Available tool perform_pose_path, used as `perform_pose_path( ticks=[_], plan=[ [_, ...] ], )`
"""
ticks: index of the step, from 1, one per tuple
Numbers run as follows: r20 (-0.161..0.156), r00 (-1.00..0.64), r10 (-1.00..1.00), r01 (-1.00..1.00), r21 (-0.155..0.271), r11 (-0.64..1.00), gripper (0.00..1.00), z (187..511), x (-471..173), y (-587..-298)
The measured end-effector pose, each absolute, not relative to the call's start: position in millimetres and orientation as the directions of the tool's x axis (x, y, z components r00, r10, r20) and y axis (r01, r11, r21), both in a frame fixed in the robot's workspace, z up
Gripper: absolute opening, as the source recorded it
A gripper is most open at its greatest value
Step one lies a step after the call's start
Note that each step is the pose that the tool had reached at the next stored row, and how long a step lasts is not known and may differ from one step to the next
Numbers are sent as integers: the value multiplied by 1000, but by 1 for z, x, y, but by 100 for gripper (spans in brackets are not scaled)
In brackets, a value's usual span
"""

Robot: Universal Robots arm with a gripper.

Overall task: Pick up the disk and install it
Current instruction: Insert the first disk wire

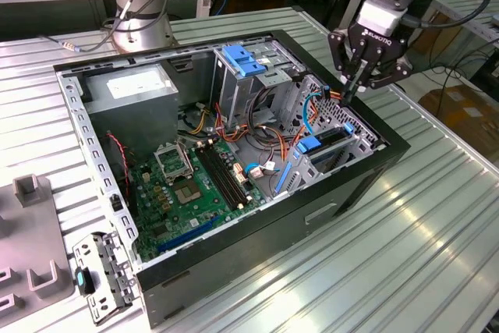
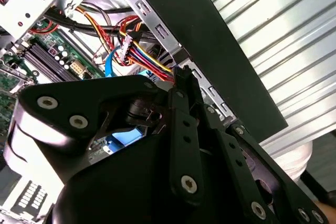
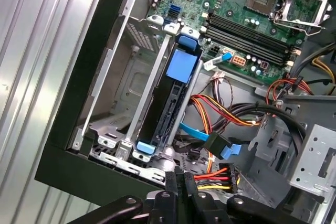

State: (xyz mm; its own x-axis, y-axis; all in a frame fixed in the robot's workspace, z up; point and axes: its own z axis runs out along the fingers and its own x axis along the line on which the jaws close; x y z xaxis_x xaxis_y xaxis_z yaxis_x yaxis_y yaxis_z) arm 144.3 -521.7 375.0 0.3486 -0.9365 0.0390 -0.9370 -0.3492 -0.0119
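**One disk seated in the drive cage, one gripper above it**

One open computer case (image 1: 234,263) lies on the ribbed metal worktop (image 1: 437,239); going across the exterior view from its left, one grey moulded fixture (image 1: 31,255) and one loose metal bracket (image 1: 101,278) rest on the worktop beside the case; inside the case sit one grey power-supply box (image 1: 132,95), one green motherboard (image 1: 191,193), one tall metal cage topped by one blue plastic bracket (image 1: 244,60), and one bundle of coloured cables (image 1: 273,142); towards the exterior view's right, one disk (image 1: 331,142) stands on edge in a slot of the lower drive cage, its blue rail end showing; in the first wrist view the disk (image 3: 173,103) sits between the cage's metal walls, one blue tab at each end, two in all; one gripper (image 1: 351,91) hangs just above the cage's far corner, its fingers drawn together on a cable connector; the fingertips (image 2: 184,80) stand near the cable connectors in the second wrist view.
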Motion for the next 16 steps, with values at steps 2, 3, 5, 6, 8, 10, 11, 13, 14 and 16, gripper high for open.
perform_pose_path(
  ticks=[2, 3, 5, 6, 8, 10, 11, 13, 14, 16],
  plan=[
    [39, 326, -945, -945, -12, -327, 17, 375, 143, -522],
    [39, 315, -948, -949, -12, -315, 17, 375, 142, -522],
    [39, 283, -958, -959, -12, -284, 17, 375, 142, -522],
    [39, 262, -964, -965, -12, -263, 17, 375, 142, -522],
    [39, 231, -972, -973, -12, -232, 17, 375, 142, -522],
    [39, 177, -983, -984, -12, -177, 17, 375, 142, -522],
    [39, 162, -986, -987, -12, -163, 17, 374, 142, -522],
    [39, 131, -991, -991, -12, -132, 17, 374, 142, -522],
    [39, 117, -992, -993, -12, -117, 17, 374, 142, -522],
    [39, 91, -995, -996, -12, -91, 17, 374, 141, -522]
  ],
)
